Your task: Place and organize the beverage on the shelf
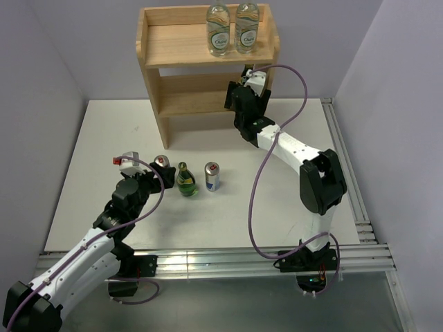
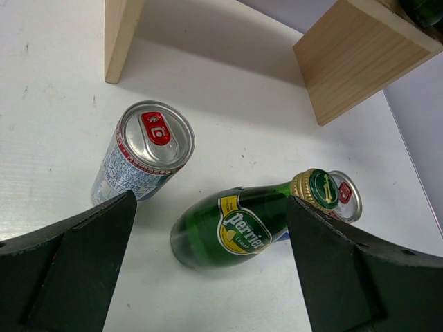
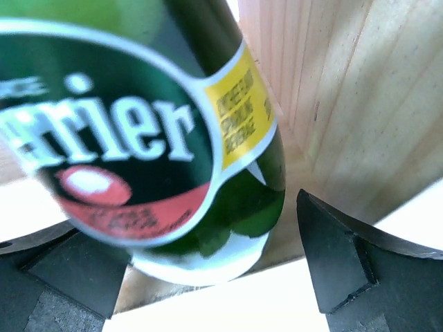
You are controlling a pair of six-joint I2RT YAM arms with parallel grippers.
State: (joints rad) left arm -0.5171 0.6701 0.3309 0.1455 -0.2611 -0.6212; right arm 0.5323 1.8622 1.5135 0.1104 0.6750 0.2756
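Observation:
The shelf [image 1: 176, 66] stands at the back of the table with two clear water bottles [image 1: 232, 29] on its top board. In the right wrist view a dark green glass bottle [image 3: 138, 138] stands upright on a pine board against the side panel [image 3: 346, 104]. My right gripper [image 3: 208, 263] is open around its base, at the middle tier [image 1: 248, 86]. On the table stand a second green bottle [image 2: 232, 228] and two slim cans [image 2: 142, 159] [image 2: 344, 195]. My left gripper [image 2: 210, 207] hangs open just short of them, holding nothing.
The shelf's two feet [image 2: 121, 38] [image 2: 353, 59] stand on the white table behind the cans. An aluminium rail [image 1: 346, 166] runs along the table's right edge. A purple cable [image 1: 259, 180] loops over the right arm.

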